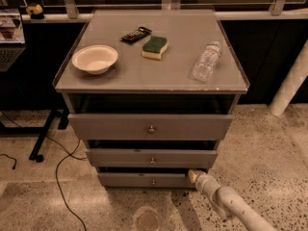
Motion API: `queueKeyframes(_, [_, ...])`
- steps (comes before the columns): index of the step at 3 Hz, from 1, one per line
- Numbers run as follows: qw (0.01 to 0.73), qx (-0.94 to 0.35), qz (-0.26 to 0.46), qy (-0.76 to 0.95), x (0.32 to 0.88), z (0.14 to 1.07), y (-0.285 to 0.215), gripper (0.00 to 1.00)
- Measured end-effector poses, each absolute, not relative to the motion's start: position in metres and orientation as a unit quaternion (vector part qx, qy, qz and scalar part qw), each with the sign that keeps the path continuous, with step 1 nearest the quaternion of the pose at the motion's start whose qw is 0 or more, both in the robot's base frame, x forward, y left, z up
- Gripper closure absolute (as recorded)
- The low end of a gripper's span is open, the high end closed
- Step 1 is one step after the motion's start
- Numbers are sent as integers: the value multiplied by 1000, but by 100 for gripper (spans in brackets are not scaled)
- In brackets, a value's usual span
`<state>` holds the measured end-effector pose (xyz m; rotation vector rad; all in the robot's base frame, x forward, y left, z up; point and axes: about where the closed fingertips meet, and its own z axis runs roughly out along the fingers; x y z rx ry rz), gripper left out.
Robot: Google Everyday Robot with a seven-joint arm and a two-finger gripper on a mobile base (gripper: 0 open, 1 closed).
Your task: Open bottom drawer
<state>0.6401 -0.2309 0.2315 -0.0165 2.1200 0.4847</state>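
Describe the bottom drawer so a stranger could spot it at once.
Find the grey cabinet with a bowl on top. Its three grey fronts are stacked; the bottom drawer is the lowest, just above the floor. Unlike the two above, it looks narrowest, and the gripper sits at its right end.

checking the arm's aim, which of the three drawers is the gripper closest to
The bottom drawer, the lowest grey front: the gripper is at its right end, below the middle drawer.

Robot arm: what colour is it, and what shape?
The arm is creamy white, a smooth round tube with a chunky rounded joint. No cables or markings show. Its gripper, the narrow tip, is at the bottom drawer's right end.
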Motion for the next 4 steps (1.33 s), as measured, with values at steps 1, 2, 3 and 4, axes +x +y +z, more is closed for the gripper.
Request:
queueKeyframes(1, [463, 8, 191, 865, 650, 223, -232, 100])
queueKeyframes(2, [460, 24, 190, 867, 663, 216, -235, 100])
queueKeyframes(3, [438, 49, 189, 878, 671, 196, -239, 100])
queueKeyframes(4, [438, 49, 189, 878, 671, 196, -239, 100])
